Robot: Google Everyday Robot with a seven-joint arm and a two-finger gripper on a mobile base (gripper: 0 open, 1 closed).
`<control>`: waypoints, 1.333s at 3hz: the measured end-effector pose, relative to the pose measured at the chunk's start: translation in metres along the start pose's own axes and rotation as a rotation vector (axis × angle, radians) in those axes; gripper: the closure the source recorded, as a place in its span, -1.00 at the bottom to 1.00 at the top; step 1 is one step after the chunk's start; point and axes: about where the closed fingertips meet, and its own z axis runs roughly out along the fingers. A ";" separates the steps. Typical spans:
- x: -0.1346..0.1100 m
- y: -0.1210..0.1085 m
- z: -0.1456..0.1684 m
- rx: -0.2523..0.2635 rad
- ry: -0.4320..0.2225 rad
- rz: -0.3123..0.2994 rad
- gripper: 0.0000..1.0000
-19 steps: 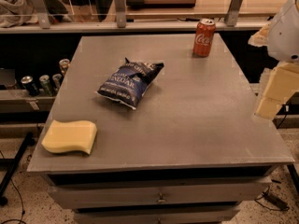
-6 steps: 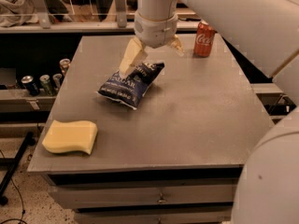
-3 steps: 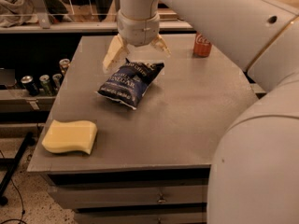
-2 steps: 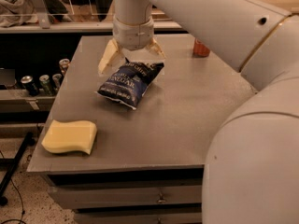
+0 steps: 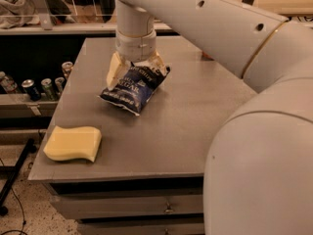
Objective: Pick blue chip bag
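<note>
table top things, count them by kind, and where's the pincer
blue chip bag: 1
yellow sponge: 1
red can: 1
total: 3 in view; the arm hides the table's far right
pincer: open, astride the bag's upper end

Crinkled glossy foil blue chip bag (image 5: 133, 88) beneath smooth plastic end effector (image 5: 136, 71) (matt table (image 5: 195, 116))
</note>
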 end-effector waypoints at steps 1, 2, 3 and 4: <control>0.001 -0.002 0.007 0.003 0.014 0.010 -0.20; 0.003 -0.007 0.008 0.010 0.019 0.020 0.27; 0.006 -0.015 -0.002 0.028 0.005 0.030 0.74; 0.008 -0.024 -0.023 0.063 -0.030 0.033 1.00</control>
